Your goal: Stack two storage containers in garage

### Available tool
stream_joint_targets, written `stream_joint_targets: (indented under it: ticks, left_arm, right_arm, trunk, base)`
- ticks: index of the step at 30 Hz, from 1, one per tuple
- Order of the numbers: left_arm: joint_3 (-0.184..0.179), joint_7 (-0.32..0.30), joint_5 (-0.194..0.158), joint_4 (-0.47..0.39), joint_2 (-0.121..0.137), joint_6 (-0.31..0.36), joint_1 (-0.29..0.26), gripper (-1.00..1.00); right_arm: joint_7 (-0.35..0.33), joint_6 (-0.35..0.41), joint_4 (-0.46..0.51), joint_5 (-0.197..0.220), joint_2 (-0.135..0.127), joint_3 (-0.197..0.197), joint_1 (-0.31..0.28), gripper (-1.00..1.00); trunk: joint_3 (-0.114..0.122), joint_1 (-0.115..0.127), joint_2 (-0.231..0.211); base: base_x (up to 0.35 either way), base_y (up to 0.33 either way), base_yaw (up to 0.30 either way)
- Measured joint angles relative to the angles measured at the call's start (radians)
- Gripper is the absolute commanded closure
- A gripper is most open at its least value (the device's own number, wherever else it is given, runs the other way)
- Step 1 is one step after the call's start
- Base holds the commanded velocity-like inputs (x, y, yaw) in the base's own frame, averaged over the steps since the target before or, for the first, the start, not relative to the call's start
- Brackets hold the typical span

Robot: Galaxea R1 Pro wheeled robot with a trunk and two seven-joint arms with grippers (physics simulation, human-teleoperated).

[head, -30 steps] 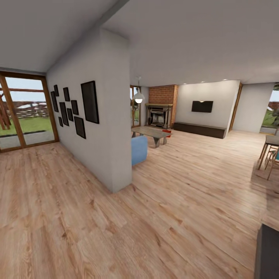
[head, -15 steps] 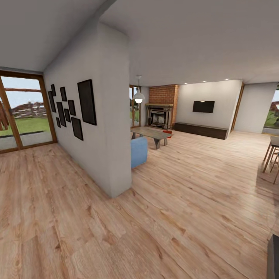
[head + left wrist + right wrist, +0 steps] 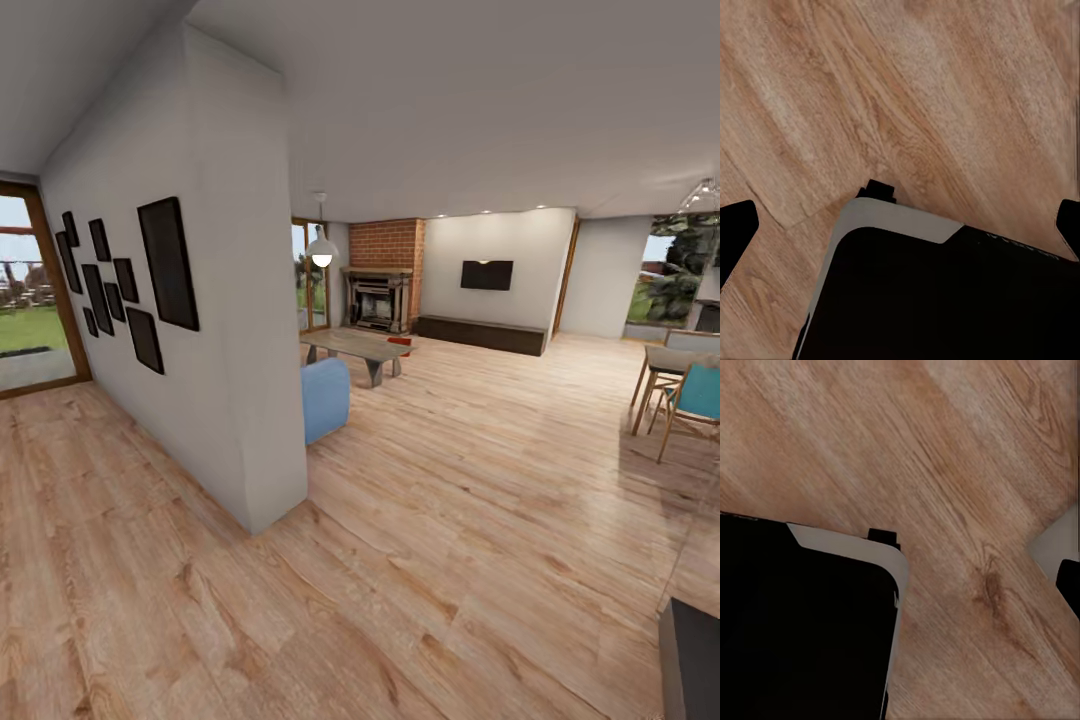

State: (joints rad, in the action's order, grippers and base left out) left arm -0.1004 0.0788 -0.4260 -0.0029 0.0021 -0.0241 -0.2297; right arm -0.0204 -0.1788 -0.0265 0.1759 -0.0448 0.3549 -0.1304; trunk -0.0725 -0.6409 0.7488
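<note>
Wood plank floor spans the open-plan space and runs into the living room ahead. A white partition wall carrying black picture frames stands to the left. Beyond its end sit the blue sofa, the grey coffee table and the brick fireplace. A small orange-red object, judged to be one storage container, sits far off just beyond the coffee table; the second cannot be made out. The robot is judged to be in transit toward the pickup point, with nothing yet carried.

Left hand: fingertips sit wide apart over the robot's dark base, clamped on nothing. Right hand: one dark fingertip is visible over bare floor, so its opening cannot be determined.
</note>
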Motion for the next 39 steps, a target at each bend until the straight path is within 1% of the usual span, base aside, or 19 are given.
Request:
stream_joint_targets:
  ticks: [25,29,39]
  left_arm:
    - [0.0,0.0,-0.002,0.0,-0.001,-0.003,0.0,-1.0]
    - [0.0,0.0,-0.002,0.0,0.0,-0.003,0.0,-1.0]
    - [0.0,0.0,-0.001,0.0,0.0,0.0,0.0,-1.0]
  right_arm:
    - [-0.005,0.002,0.0,-0.002,0.0,0.002,0.0,-1.0]
    - [-0.001,0.001,0.0,-0.001,-0.001,0.001,0.0,-1.0]
    - [0.008,0.002,0.0,0.0,-0.004,0.002,0.0,-1.0]
  trunk:
    - [-0.007,0.0,0.0]
    - [-0.008,0.0,0.0]
    - [-0.008,0.0,0.0]
  base:
    - [0.323,0.0,-0.281]
    - [0.323,0.0,-0.091]
    - [0.323,0.0,-0.007]
